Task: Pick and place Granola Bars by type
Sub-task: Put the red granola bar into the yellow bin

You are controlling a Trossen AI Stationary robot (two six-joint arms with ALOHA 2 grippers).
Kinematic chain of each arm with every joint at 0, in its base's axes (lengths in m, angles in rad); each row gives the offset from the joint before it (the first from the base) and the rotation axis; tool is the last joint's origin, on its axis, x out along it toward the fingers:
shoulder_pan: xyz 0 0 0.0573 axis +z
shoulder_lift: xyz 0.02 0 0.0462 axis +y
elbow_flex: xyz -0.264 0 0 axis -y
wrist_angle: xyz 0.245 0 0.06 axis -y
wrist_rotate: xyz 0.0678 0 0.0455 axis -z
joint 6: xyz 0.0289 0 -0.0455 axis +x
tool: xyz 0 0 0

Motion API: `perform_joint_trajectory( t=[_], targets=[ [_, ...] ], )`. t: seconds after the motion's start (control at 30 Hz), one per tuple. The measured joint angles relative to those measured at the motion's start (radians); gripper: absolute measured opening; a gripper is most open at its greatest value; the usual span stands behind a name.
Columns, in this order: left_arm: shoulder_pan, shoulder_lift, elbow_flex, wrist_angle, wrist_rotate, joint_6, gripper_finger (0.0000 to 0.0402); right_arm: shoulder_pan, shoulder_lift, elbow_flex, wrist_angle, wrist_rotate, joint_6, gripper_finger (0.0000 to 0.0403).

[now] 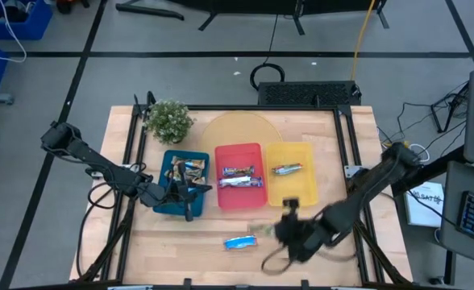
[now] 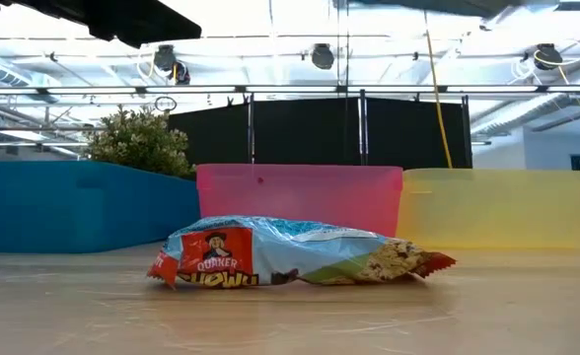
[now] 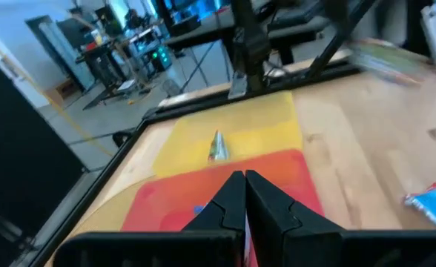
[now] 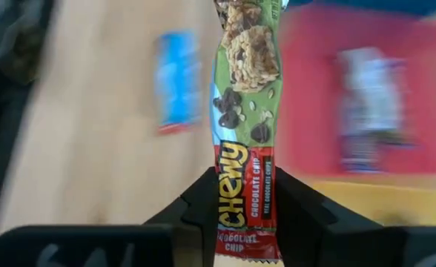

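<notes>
My right gripper [image 4: 244, 211] is shut on a green and red Chewy chocolate chip bar [image 4: 244, 89]; in the high view it hovers near the table's front edge [image 1: 289, 221], in front of the yellow tray [image 1: 301, 189]. A blue-wrapped bar [image 1: 241, 242] lies flat on the table to its left, filling the low view [image 2: 290, 253]. My left gripper [image 3: 244, 193] is shut and holds nothing, over the blue tray's near right corner [image 1: 185, 197]. The blue tray [image 1: 163, 181] holds several bars, the red tray [image 1: 239, 201] two [image 1: 239, 182], the yellow tray one [image 1: 287, 169]. My right gripper pinches the Chewy bar by its red-labelled end [image 4: 245, 194] between the two fingers [image 4: 203, 208]. The fingers lie along the bar, and its green end [image 4: 244, 44] sticks out forward past the fingertips. It is held above the table, with wood and the red tray showing beneath it.
A potted plant [image 1: 169, 119] stands at the table's far left corner, behind the blue tray. A pale round board [image 1: 235, 129] lies behind the red tray. Bare wood runs along the near edge around the blue bar. Cables and a keyboard sit off the table's right side.
</notes>
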State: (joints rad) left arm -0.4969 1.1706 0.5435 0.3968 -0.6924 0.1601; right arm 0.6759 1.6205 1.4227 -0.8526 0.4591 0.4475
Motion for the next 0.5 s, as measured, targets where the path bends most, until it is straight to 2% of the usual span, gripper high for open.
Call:
perform_joint_trajectory(
  t=[0.1, 0.27, 0.37, 0.5],
  targets=[
    [0.002, 0.000, 0.000, 0.033, 0.013, 0.011, 0.0019, -0.057, -0.109, 0.005, -0.127, 0.076, 0.001, 0.0091],
    [0.007, 0.000, 0.000, 0.055, 0.013, 0.018, 0.0019, -0.191, -0.222, -0.059, -0.373, 0.067, -0.002, 0.0090],
    [0.006, 0.000, 0.000, 0.053, 0.013, 0.016, 0.0019, -0.276, -0.270, -0.157, -0.356, 0.065, -0.072, 0.0090],
    [0.006, 0.000, 0.000, 0.045, 0.014, -0.005, 0.0019, -0.361, -0.313, -0.336, -0.208, 0.034, -0.227, 0.0090]
  ],
)
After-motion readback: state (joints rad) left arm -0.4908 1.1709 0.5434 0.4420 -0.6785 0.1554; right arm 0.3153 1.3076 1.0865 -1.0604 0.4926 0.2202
